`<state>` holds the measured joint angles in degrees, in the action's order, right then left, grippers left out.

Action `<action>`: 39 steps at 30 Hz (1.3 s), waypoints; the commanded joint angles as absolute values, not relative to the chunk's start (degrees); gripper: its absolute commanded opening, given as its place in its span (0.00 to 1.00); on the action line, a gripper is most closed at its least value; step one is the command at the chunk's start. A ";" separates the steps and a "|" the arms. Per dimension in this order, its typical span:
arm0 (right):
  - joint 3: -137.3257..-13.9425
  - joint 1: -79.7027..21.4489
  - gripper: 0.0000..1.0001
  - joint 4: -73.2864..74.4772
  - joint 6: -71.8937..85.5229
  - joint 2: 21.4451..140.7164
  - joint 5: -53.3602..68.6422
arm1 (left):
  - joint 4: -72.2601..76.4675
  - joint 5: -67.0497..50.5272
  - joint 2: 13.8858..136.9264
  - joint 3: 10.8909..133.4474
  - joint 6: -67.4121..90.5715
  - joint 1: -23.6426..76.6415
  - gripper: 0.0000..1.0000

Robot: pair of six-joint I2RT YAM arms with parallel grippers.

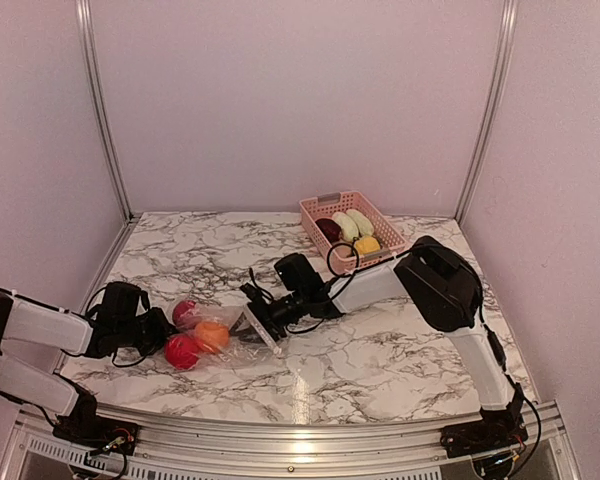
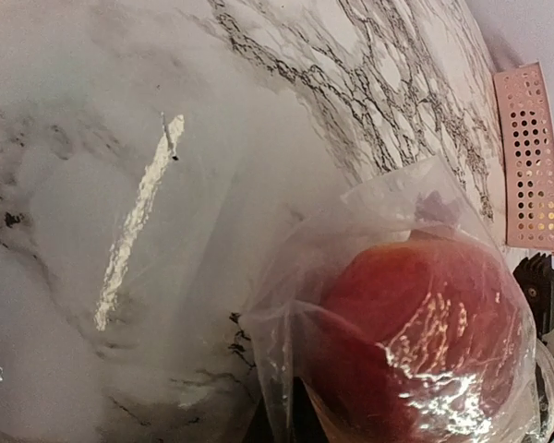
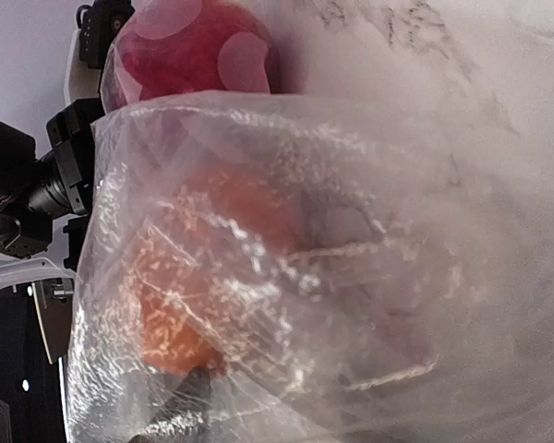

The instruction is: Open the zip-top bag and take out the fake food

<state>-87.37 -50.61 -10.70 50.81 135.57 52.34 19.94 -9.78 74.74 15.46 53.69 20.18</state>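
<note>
The clear zip-top bag lies on the marble table at front left between my two grippers. It holds a red fruit, an orange fruit and a dark red piece. My left gripper is at the bag's left end, shut on a fold of its plastic, with the red fruit right beside it. My right gripper is partly open at the bag's right end by the zip strip. In the right wrist view the bag fills the frame, with the orange fruit behind it and one dark finger showing under the film.
A pink slatted basket stands at the back right of the table and holds dark red, pale and yellow fake food pieces. Its end also shows in the left wrist view. White walls close in the table on three sides.
</note>
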 commanded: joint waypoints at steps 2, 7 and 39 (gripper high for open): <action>-93.73 -51.11 0.48 -15.13 54.68 138.43 53.63 | 22.54 -8.21 77.45 16.66 55.76 24.80 0.00; -95.97 -51.72 0.51 -18.25 57.33 139.70 55.83 | 22.54 -6.06 81.55 20.02 57.98 28.69 0.00; -93.22 -50.51 0.72 1.64 40.52 133.24 49.77 | 13.46 0.97 88.30 34.40 56.52 34.26 0.00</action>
